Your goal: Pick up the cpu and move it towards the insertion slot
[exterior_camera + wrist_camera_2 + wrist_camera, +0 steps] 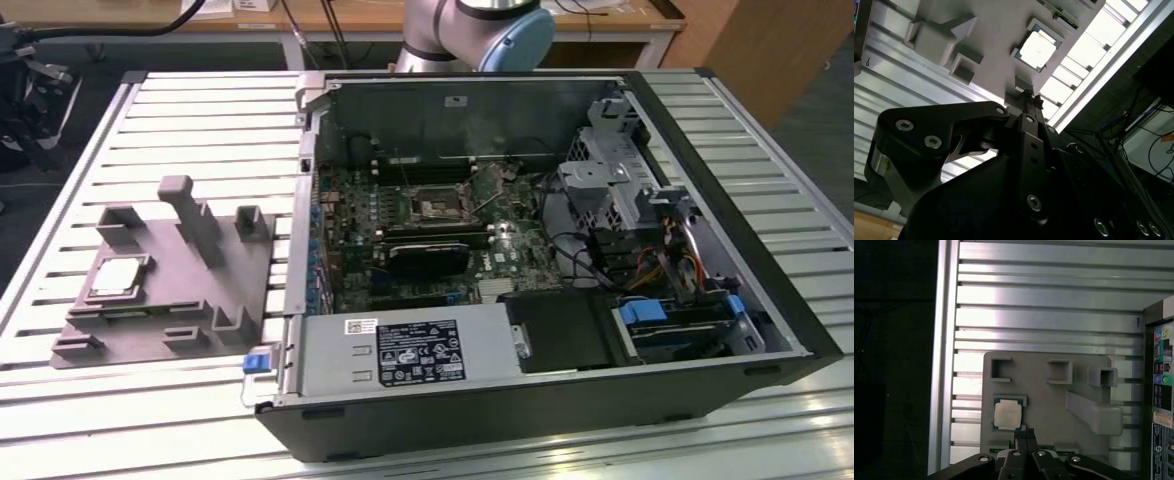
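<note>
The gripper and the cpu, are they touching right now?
Apart. In the second wrist view the gripper ends short of the cpu, and a strip of bare grey fixture shows between its shut fingertips and the chip.

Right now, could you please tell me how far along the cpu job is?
Nothing looks done yet: the cpu lies in the grey fixture. The gripper, shut and empty, hangs beside it. Pick-up and the move to the insertion slot remain.
</note>
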### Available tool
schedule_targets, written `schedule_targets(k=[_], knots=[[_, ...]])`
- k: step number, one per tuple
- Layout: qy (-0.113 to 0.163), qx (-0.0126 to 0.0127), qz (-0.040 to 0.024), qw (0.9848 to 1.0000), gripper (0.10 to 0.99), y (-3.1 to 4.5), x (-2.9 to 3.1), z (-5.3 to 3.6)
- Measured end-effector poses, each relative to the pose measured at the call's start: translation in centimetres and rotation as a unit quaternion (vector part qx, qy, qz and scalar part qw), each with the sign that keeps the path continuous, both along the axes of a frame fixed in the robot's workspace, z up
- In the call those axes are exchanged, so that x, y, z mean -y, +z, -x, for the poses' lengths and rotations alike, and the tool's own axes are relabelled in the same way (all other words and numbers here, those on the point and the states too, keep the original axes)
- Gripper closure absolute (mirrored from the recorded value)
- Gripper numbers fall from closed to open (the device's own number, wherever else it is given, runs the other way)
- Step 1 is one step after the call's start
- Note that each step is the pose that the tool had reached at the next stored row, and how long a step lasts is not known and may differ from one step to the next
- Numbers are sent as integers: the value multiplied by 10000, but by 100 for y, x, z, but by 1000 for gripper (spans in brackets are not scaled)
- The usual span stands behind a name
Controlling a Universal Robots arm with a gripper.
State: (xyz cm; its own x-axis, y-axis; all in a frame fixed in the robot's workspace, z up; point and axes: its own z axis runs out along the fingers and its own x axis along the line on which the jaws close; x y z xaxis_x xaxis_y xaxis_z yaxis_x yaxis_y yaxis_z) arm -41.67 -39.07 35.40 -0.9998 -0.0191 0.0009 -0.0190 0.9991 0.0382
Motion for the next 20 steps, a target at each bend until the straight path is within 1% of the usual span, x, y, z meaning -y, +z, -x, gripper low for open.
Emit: schedule_targets(k=[20], knots=[[0, 0, 0, 10000, 980, -56, 0, 0]])
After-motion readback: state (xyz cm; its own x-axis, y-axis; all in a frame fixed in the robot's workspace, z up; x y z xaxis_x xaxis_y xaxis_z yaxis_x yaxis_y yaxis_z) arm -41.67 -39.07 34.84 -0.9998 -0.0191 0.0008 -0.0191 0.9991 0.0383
